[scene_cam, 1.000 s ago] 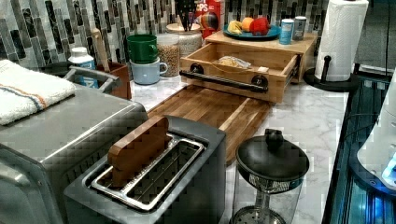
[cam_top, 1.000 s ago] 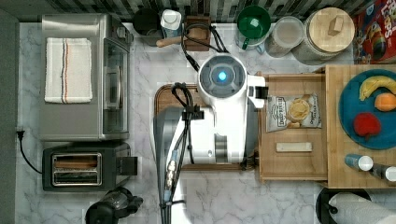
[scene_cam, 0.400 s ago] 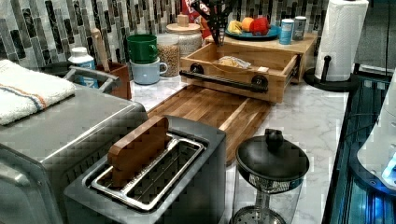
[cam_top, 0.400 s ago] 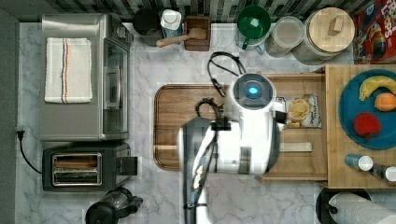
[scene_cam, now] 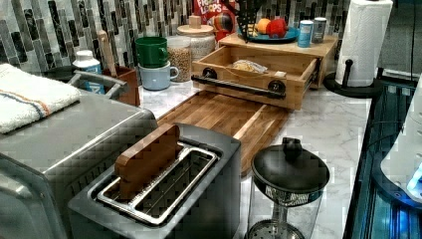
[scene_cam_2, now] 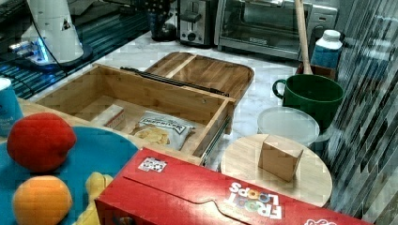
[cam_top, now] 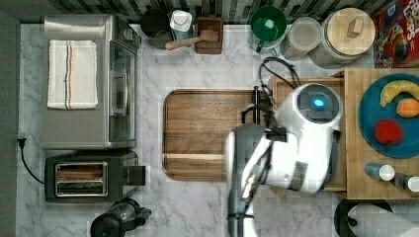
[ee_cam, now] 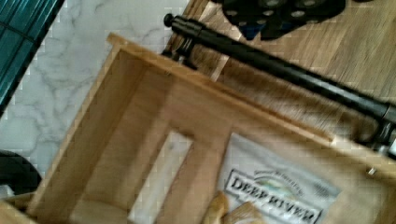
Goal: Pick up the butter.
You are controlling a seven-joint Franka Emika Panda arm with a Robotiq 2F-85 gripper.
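The butter point(scene_cam_2: 109, 116) is a slim, pale stick lying flat on the floor of the open wooden drawer point(scene_cam_2: 155, 90), beside the grey chip bag point(scene_cam_2: 160, 129). The wrist view looks straight down into the drawer, with the butter point(ee_cam: 161, 177) next to the chip bag point(ee_cam: 275, 196) and the gripper point(ee_cam: 275, 11) as a dark shape over the drawer's black handle bar point(ee_cam: 280, 70). In the left view the gripper point(scene_cam: 249, 22) hangs above the drawer point(scene_cam: 249, 82), well clear of its contents. In the top view the white arm point(cam_top: 306, 138) covers the drawer and hides the butter.
A wooden cutting board point(cam_top: 207, 133) lies in front of the drawer. A blue fruit plate point(cam_top: 375, 103) sits on the wooden shelf above the drawer. A green mug point(cam_top: 268, 22), jars and a red cereal box point(scene_cam_2: 202, 192) line the back wall. A toaster point(cam_top: 81, 177) and French press point(scene_cam: 288, 184) stand farther off.
The arm has swung towards the top view's right, from over the cutting board to over the open drawer. In the left view the gripper has moved right, above the drawer.
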